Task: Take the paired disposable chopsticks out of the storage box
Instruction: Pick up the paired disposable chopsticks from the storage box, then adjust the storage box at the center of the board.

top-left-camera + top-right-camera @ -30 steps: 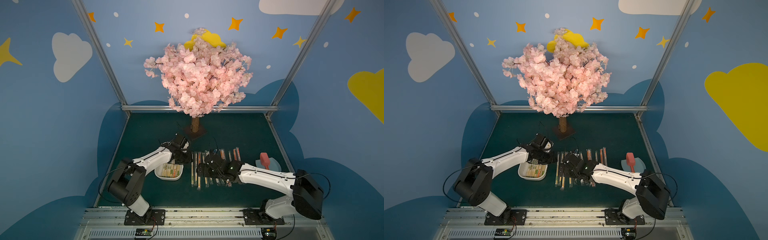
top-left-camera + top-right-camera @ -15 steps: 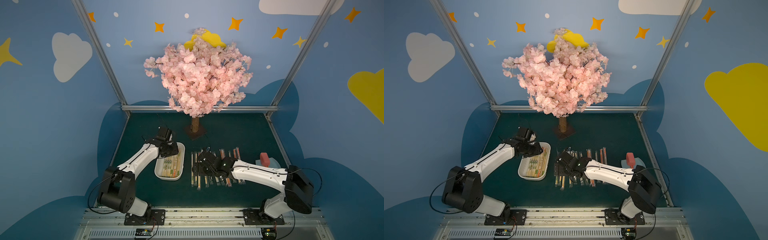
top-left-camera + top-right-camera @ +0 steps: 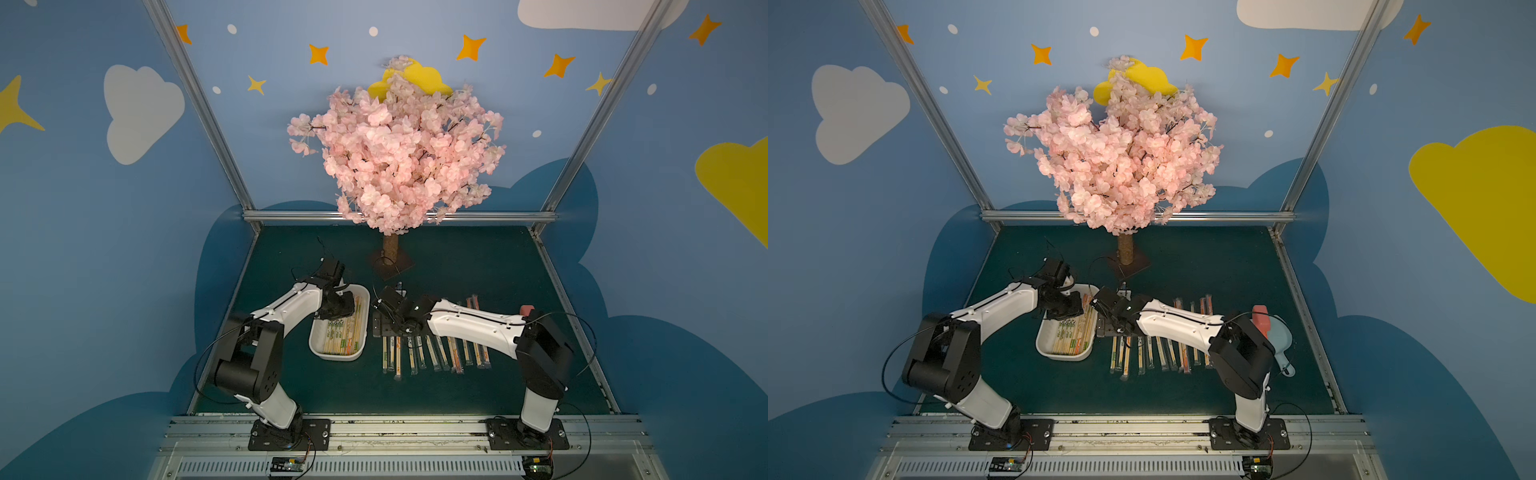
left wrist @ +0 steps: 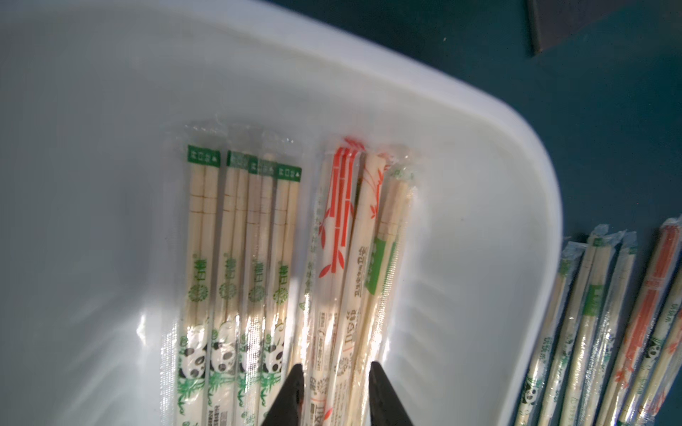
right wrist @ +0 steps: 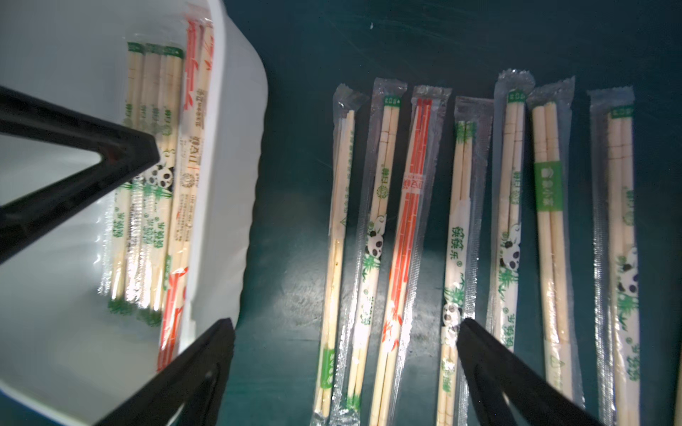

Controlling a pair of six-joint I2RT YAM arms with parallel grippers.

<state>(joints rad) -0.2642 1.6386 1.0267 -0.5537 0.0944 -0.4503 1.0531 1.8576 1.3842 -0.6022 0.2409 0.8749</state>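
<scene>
Left wrist view: left gripper (image 4: 336,392), over the storage box (image 4: 479,155), jaws narrowly apart astride orange-printed paired disposable chopsticks (image 4: 334,236) inside; clamped or not, unclear. Next removal likely; right gripper (image 5: 345,324) gapes wide.

The storage box (image 3: 337,356) sits on the table (image 3: 457,257), left of centre, its long side running front to back. Inside it the paired disposable chopsticks (image 3: 343,336) lie lengthwise, bunched toward the box's right wall. Just right of the box, a row of sleeved pairs (image 3: 436,353) lies side by side on the table, parallel to the box and extending rightward. The left hand (image 4: 334,367) hangs over the box's far end. The right hand (image 5: 343,328) hangs over the row's leftmost pairs, beside the box. A tree (image 3: 390,249) stands behind both, mid-table. A scoop (image 3: 1281,332) lies at the far right, beyond the row.
</scene>
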